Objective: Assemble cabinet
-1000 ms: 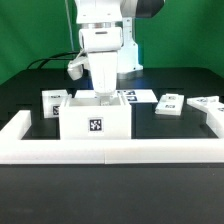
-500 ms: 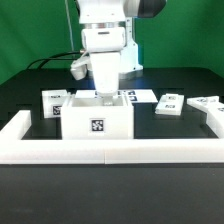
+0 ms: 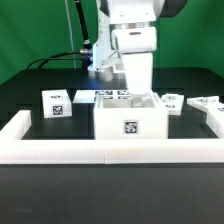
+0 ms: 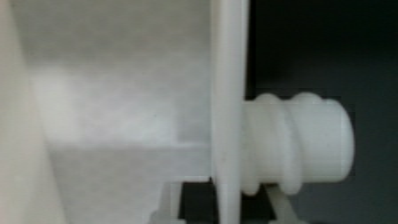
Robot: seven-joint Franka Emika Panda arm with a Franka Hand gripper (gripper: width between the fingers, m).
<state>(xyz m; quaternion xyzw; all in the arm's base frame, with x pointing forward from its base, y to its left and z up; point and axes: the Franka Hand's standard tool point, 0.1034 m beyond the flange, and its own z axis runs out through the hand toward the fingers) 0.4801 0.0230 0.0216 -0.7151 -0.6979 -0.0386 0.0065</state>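
Note:
The cabinet's open white box (image 3: 130, 122) with one tag on its front stands just behind the front border rail, a little to the exterior view's right of centre. My gripper (image 3: 137, 93) reaches down into the box from above and is shut on its back wall. In the wrist view the wall shows as a thin white panel edge (image 4: 228, 90) between the jaws of my gripper (image 4: 228, 206), with a ribbed white knob (image 4: 306, 140) beside it. A small tagged white block (image 3: 57, 103) stands at the exterior view's left. Two more tagged white parts (image 3: 170, 102) (image 3: 207, 104) lie at the right.
The low white border rail (image 3: 60, 150) runs along the front and up both sides. The marker board (image 3: 105, 96) lies flat behind the box. Black cables hang at the back left behind the arm.
The arm has moved to the exterior view's right and the box has gone with it, sliding along the front rail. The small block at the left now stands apart from the box.

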